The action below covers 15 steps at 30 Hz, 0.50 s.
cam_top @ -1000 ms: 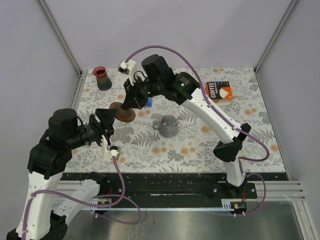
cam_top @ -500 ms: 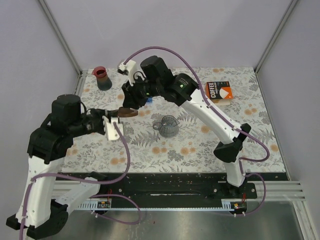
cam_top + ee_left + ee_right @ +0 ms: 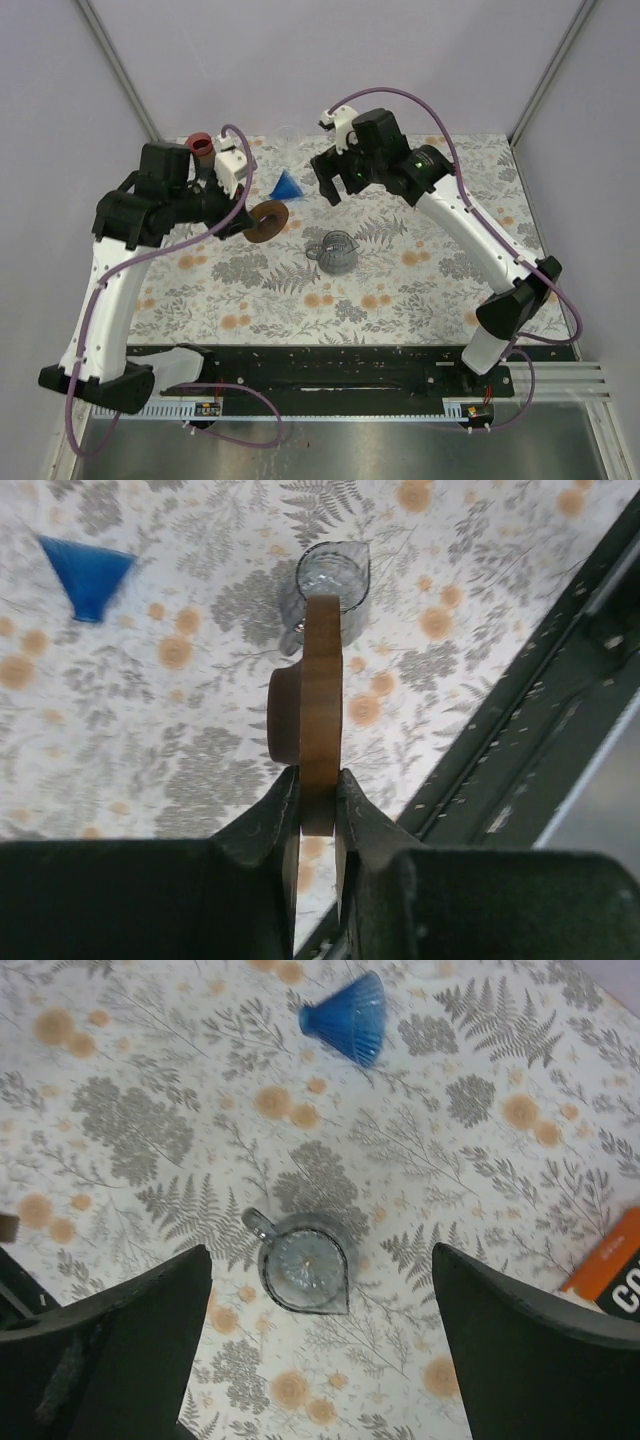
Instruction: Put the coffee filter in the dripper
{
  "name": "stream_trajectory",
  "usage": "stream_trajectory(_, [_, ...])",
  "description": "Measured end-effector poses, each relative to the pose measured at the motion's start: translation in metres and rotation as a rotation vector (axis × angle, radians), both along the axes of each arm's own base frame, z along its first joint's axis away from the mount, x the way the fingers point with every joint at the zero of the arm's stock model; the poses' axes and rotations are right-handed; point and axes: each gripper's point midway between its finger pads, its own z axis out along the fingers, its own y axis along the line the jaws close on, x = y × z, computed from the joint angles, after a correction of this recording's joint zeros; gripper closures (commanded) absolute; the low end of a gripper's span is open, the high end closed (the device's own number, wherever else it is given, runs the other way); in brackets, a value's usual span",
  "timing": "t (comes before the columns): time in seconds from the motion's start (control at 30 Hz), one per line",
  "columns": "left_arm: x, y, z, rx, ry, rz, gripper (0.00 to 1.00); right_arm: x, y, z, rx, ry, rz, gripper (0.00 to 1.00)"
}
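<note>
The blue cone-shaped dripper point(image 3: 287, 186) lies on its side on the floral table, alone, also seen in the left wrist view point(image 3: 88, 572) and the right wrist view point(image 3: 350, 1018). No coffee filter shows. My left gripper point(image 3: 245, 220) point(image 3: 318, 780) is shut on the rim of a brown wooden ring point(image 3: 268, 220) point(image 3: 320, 680), held on edge above the table. My right gripper point(image 3: 330, 180) point(image 3: 320, 1252) hangs wide open and empty high over the table, right of the dripper.
A small glass carafe point(image 3: 335, 250) point(image 3: 335, 575) point(image 3: 305, 1275) stands mid-table. A red-rimmed cup point(image 3: 202, 145) sits at the back left, behind the left arm. A corner of an orange box point(image 3: 620, 1270) shows at the right. The black rail point(image 3: 560, 680) runs along the near edge.
The right gripper let go of the wooden ring, opened wide and drew back to the right. The left gripper closed on the ring and held it about where it was.
</note>
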Motion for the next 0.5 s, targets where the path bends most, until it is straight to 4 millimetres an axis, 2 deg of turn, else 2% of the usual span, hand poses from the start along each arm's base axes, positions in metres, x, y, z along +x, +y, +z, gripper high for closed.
stream_trajectory(0.03, [0.005, -0.004, -0.001, -0.039, 0.067, 0.025, 1.0, 0.004, -0.011, -0.006, -0.014, -0.002, -0.029, 0.0])
stream_trajectory(0.1, [0.017, -0.011, 0.0, -0.104, 0.158, 0.051, 1.0, -0.002, -0.022, -0.018, -0.025, 0.015, -0.032, 0.01])
stream_trajectory(0.13, [0.025, -0.021, -0.001, -0.165, 0.243, 0.04, 1.0, -0.008, -0.022, -0.024, -0.02, 0.028, -0.01, 0.02])
stream_trajectory(0.2, [0.038, -0.03, -0.006, -0.233, 0.346, 0.032, 1.0, -0.022, -0.02, -0.032, 0.006, 0.051, 0.045, 0.06])
stream_trajectory(0.27, [0.05, -0.042, -0.02, -0.299, 0.477, 0.013, 1.0, -0.038, -0.016, -0.039, 0.036, 0.079, 0.117, 0.08])
stream_trajectory(0.4, [0.058, -0.056, -0.039, -0.377, 0.597, -0.024, 1.0, -0.06, -0.006, -0.033, 0.11, 0.098, 0.236, 0.11])
stream_trajectory(0.5, [0.058, -0.065, -0.037, -0.449, 0.642, -0.061, 1.0, -0.059, -0.003, -0.025, 0.155, 0.092, 0.26, 0.11])
